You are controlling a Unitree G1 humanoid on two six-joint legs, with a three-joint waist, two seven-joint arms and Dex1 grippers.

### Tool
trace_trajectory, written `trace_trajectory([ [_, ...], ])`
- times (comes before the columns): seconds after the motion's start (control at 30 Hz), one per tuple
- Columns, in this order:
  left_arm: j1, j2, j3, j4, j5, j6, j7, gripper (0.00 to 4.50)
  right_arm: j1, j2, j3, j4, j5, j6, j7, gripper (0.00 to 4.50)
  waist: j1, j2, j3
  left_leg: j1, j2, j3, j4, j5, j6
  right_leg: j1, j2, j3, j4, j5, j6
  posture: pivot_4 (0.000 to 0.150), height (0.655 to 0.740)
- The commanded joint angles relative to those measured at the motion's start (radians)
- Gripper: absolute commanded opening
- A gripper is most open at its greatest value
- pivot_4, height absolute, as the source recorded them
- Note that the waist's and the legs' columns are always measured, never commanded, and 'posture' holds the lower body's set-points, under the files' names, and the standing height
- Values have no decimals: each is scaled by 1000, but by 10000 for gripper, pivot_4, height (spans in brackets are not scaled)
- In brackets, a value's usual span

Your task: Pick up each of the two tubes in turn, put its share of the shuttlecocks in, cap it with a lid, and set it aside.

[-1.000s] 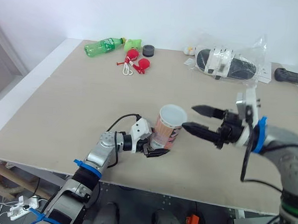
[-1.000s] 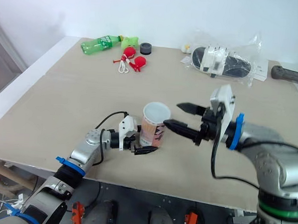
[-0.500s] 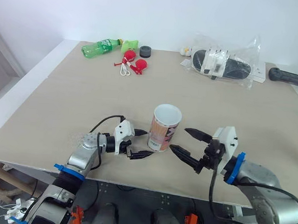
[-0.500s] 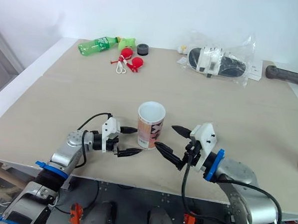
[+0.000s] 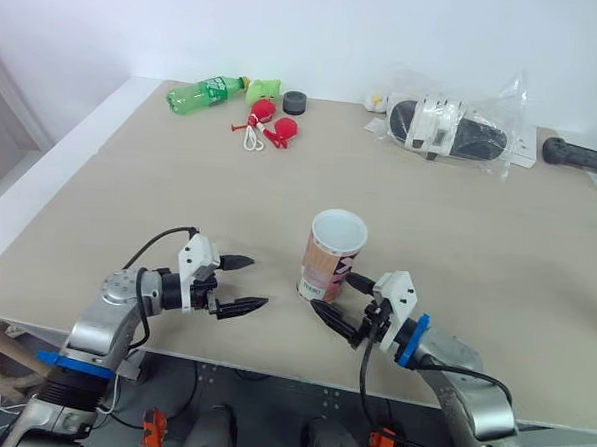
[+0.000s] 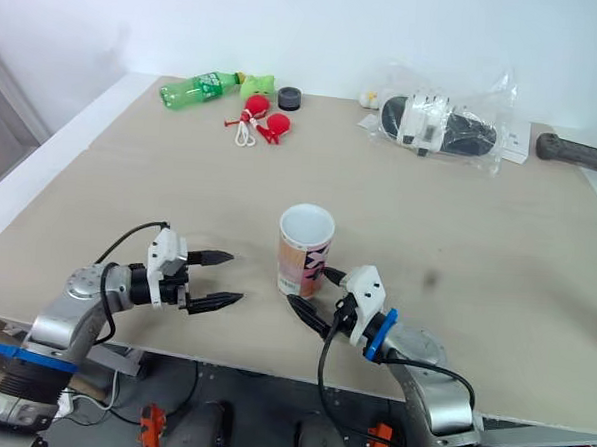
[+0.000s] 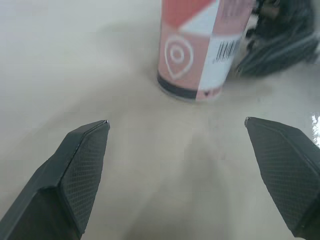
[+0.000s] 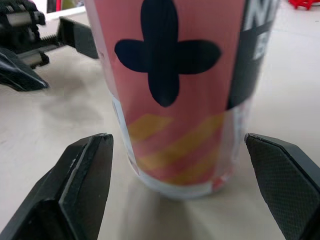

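A pink and white tube (image 5: pixel 332 255) stands upright near the table's front edge, its top closed by a whitish lid. My left gripper (image 5: pixel 255 282) is open, low over the table, a short way to the tube's left with bare table between them. My right gripper (image 5: pixel 332 293) is open at the foot of the tube, on its near right side, with one fingertip close to the wall. In the right wrist view the tube (image 8: pixel 170 90) stands between and just beyond the fingers (image 8: pixel 75 185). In the left wrist view the tube (image 7: pixel 197 50) stands farther off.
At the back left lie a green bottle (image 5: pixel 207 91), red toys with a white cord (image 5: pixel 268 127) and a small black round object (image 5: pixel 297 102). A plastic bag with a black and white item (image 5: pixel 449 129) and a black handle (image 5: pixel 582 155) lie at the back right.
My left gripper has drawn back to the left from the tube's base. My right gripper has dropped from beside the tube's rim to its foot.
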Motion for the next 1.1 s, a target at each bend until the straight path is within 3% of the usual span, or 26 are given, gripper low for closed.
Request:
trace_trajectory([
  [0.03, 8, 16, 24, -65, -30, 22, 9, 44821, -37, 21, 23, 12, -4, -43, 18, 45000, 0, 0, 0, 0, 0, 0, 0, 0, 0, 0, 0, 0, 0, 0, 0, 1500, 7400],
  [0.63, 36, 18, 26, -122, -36, 56, 52, 44821, -222, 92, 111, 232, -66, -145, 91, 45000, -1, 0, 0, -1, 0, 0, 0, 0, 0, -1, 0, 0, 0, 0, -1, 1500, 7400],
  [0.8, 37, 16, 22, -124, -35, 56, 58, 45000, -233, 104, 105, 246, -66, -149, 91, 31843, -1, -1, 0, -1, 0, 0, 0, 0, 0, -1, 0, -1, 0, 0, -1, 1500, 7400],
  [1.0, 29, 14, 15, -120, -36, 60, 60, 45000, -215, 96, 86, 210, -55, -132, 82, 29715, -1, -1, 0, -1, 0, 0, 0, 0, 0, -1, 0, -1, 0, 0, -1, 1500, 7400],
  [1.1, 6, -6, 11, -125, -43, 72, 79, 45000, -167, 90, 2, 119, -11, -93, 12, 29715, 1, -1, 0, -1, 0, -1, 0, 0, 0, -1, 0, -1, 0, 0, -1, 1500, 7400],
])
